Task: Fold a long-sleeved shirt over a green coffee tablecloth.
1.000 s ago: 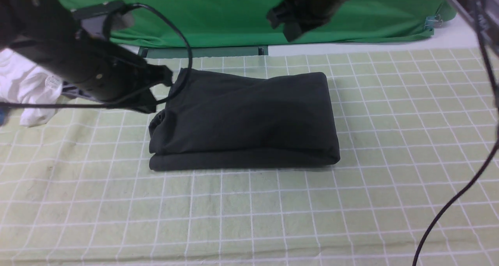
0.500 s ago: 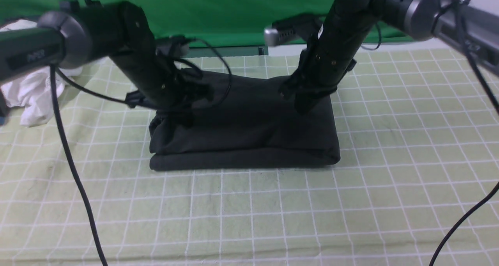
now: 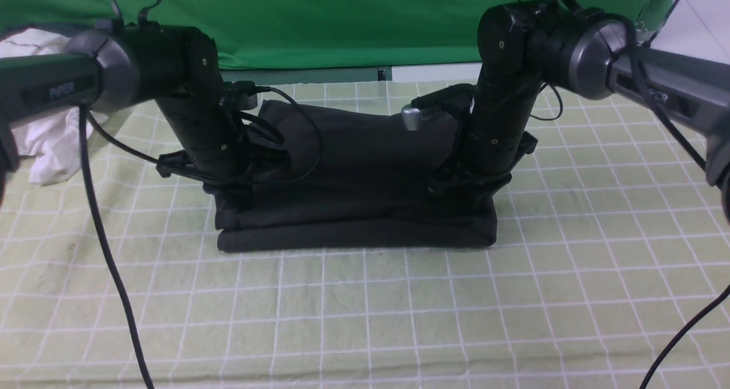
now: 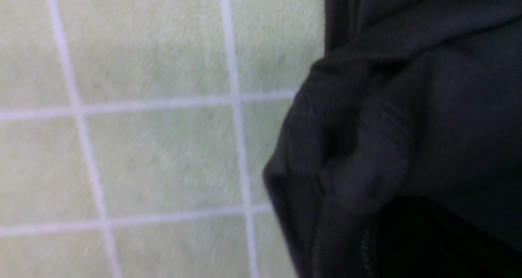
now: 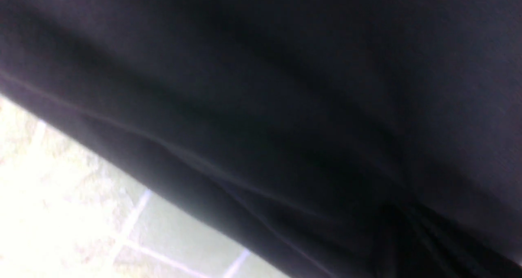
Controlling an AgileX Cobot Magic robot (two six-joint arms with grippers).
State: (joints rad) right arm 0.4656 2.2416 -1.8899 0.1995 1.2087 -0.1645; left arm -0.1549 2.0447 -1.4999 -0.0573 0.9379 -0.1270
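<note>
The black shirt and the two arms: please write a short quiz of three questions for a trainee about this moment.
1. True or false: the long-sleeved shirt lies spread flat, sleeves out, on the green coffee tablecloth.
2. Multiple choice: where does the left claw come down? A) on the shirt's left end B) on the white garment C) on bare cloth in front of the shirt
3. Fill in: the right claw comes down on the shirt's ____ end.

Key: 1 false, it is a folded bundle of layers; 2 A; 3 right. Both claws are shut.
</note>
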